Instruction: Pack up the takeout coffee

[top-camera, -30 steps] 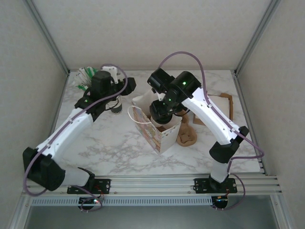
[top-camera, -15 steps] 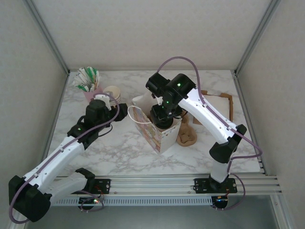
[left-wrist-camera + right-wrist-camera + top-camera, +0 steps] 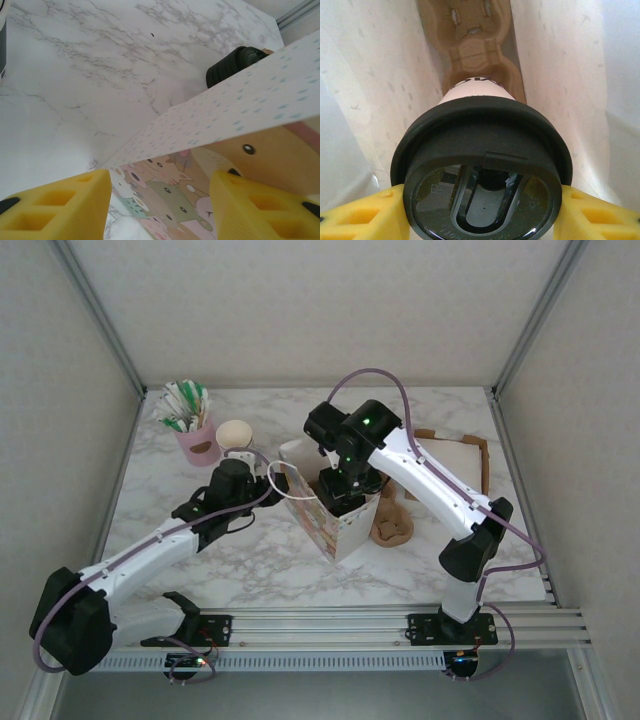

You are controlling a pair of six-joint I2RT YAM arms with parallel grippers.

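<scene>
The takeout coffee (image 3: 482,165), a pale cup under a black lid, hangs inside the patterned paper bag (image 3: 338,528), between the bag's pale walls (image 3: 365,75). My right gripper (image 3: 480,215) is shut on it, a yellow finger (image 3: 360,215) pressed to each side of the lid. From above, the right gripper (image 3: 340,485) reaches down into the bag's mouth. My left gripper (image 3: 265,490) is open at the bag's left side, near its white handle. In the left wrist view the animal-print bag wall (image 3: 175,195) lies ahead between the spread fingers (image 3: 55,205), which do not touch it.
A brown cardboard carrier (image 3: 475,40) lies at the bag's bottom. A pink cup of packets (image 3: 197,440) and stacked paper cups (image 3: 236,435) stand at the back left. Another brown moulded carrier (image 3: 392,525) and a flat cardboard piece (image 3: 460,465) lie right of the bag.
My left arm has swung from the back-left cups over to the bag's left side. My right gripper has moved down, lowering the coffee into the bag.
</scene>
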